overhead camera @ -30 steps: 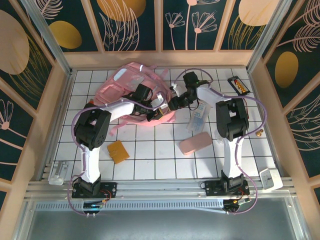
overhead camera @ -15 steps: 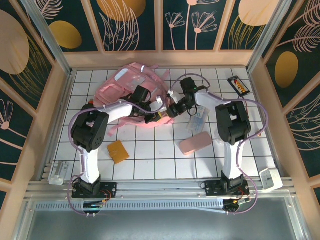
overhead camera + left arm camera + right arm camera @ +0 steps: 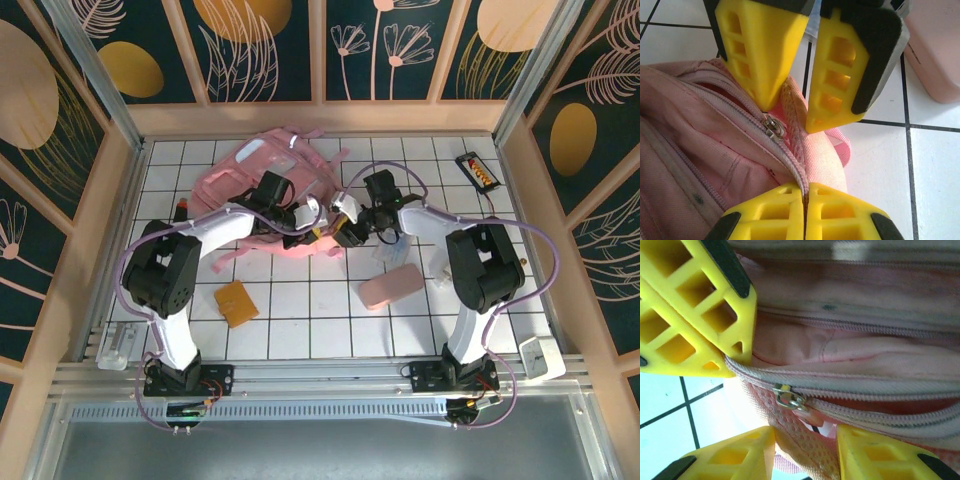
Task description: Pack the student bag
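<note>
I'm working the student bag's (image 3: 245,175) zipper corner
Left gripper (image 3: 805,189) is clamping its edge (jaws together), right gripper (image 3: 805,436) is straddling the same edge, jaws apart.

Flat pink case (image 3: 392,287), orange pouch (image 3: 236,302), black tray far right (image 3: 474,168), white gridded table (image 3: 300,320)

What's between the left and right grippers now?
In the left wrist view, the zipper slider and pink edge of the student bag lie between the left gripper, jaws shut on that edge, and the right gripper, jaws open.
</note>
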Robot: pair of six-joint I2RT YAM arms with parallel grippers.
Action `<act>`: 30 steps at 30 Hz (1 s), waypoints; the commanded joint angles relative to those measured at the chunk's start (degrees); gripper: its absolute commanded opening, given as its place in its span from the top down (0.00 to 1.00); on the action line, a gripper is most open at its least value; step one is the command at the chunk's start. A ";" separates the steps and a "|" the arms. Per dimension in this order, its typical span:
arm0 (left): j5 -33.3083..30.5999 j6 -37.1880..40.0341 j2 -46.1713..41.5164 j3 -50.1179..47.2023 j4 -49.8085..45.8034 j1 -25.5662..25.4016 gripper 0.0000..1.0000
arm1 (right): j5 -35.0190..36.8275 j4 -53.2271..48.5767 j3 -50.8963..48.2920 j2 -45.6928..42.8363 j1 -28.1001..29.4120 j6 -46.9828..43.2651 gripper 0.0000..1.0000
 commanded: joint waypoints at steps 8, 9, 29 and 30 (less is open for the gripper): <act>8.82 0.13 -4.95 -2.33 10.66 -0.27 1.00 | -5.57 14.04 -4.40 -2.43 2.40 6.50 0.73; 8.81 0.19 -4.90 -2.31 10.58 -0.27 1.00 | -5.79 14.62 -4.57 -2.23 2.40 7.20 0.78; 5.45 2.75 -7.32 -7.52 10.88 -0.19 1.00 | -5.29 34.79 -18.61 -10.20 -1.51 20.45 1.00; 5.49 2.64 -7.23 -7.49 11.06 -0.19 1.00 | -7.01 35.52 -19.20 -10.37 -1.45 19.95 1.00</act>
